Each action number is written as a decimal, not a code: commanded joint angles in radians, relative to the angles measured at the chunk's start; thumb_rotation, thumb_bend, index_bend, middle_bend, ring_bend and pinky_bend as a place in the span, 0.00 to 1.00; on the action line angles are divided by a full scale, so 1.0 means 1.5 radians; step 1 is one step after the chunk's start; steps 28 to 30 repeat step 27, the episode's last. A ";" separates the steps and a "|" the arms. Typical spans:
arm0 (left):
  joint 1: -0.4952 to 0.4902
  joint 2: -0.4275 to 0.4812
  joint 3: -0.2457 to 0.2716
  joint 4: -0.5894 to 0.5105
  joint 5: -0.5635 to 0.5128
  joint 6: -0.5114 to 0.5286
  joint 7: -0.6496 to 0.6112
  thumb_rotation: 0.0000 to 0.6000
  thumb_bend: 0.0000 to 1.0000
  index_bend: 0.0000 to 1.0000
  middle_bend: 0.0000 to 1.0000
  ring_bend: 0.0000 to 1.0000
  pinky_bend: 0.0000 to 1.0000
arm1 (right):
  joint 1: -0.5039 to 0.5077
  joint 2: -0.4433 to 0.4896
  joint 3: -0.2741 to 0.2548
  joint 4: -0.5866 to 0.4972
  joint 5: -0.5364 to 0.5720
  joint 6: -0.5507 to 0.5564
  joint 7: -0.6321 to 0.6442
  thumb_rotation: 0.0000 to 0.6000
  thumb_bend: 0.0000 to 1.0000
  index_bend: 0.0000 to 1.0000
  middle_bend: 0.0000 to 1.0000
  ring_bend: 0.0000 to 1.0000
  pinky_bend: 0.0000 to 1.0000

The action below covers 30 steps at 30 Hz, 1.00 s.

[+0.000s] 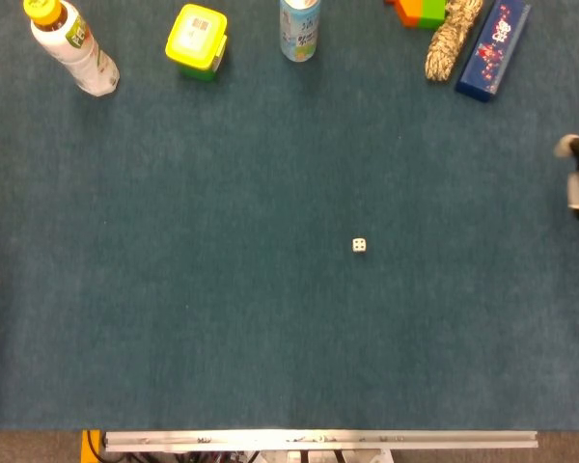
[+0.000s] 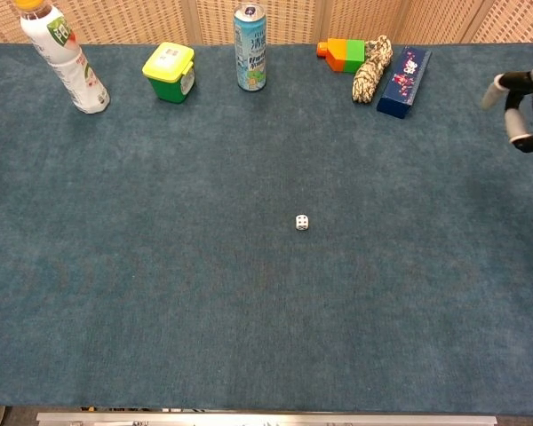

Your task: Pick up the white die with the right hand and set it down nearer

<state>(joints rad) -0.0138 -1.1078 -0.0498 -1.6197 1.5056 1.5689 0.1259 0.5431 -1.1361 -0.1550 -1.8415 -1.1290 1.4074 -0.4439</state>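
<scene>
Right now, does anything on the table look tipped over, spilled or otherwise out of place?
Nothing stands out. The white die sits flat and alone on the blue cloth. The bottle, yellow-lidded tub and can stand upright along the far edge. The right hand is at the frame's edge, holding nothing.

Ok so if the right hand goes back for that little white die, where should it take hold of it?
Probably a pinch on two opposite side faces of the white die, coming straight down from above. It is tiny and lies flat on the blue mat with open space all round. The right hand sits at the far right edge.
</scene>
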 commanded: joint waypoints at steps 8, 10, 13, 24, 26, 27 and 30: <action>0.002 -0.001 0.001 -0.009 0.002 0.006 0.005 1.00 0.20 0.19 0.22 0.25 0.09 | -0.089 0.015 0.005 0.052 -0.075 0.040 0.090 0.82 0.34 0.11 0.18 0.18 0.32; 0.002 0.000 0.002 -0.010 0.001 0.006 0.006 1.00 0.20 0.19 0.22 0.24 0.08 | -0.101 0.011 0.007 0.067 -0.090 0.046 0.096 0.82 0.28 0.03 0.12 0.11 0.25; 0.002 -0.001 0.001 -0.012 0.000 0.005 0.010 1.00 0.20 0.19 0.22 0.23 0.08 | -0.123 0.001 0.012 0.088 -0.112 0.062 0.100 0.82 0.26 0.00 0.08 0.06 0.19; -0.003 -0.005 0.001 -0.011 -0.004 -0.003 0.018 1.00 0.20 0.19 0.22 0.24 0.08 | -0.167 -0.002 0.034 0.093 -0.125 0.049 0.105 0.82 0.26 0.00 0.08 0.06 0.19; -0.003 -0.005 0.001 -0.010 -0.006 -0.004 0.018 1.00 0.20 0.19 0.22 0.24 0.08 | -0.171 -0.001 0.039 0.092 -0.125 0.043 0.104 0.82 0.26 0.00 0.08 0.06 0.19; -0.003 -0.005 0.001 -0.009 -0.007 -0.004 0.018 1.00 0.20 0.19 0.22 0.24 0.08 | -0.172 -0.001 0.041 0.091 -0.126 0.040 0.103 0.82 0.27 0.00 0.08 0.06 0.19; -0.003 -0.005 0.001 -0.009 -0.007 -0.004 0.018 1.00 0.20 0.19 0.22 0.24 0.08 | -0.172 -0.001 0.041 0.091 -0.126 0.040 0.103 0.82 0.27 0.00 0.08 0.06 0.19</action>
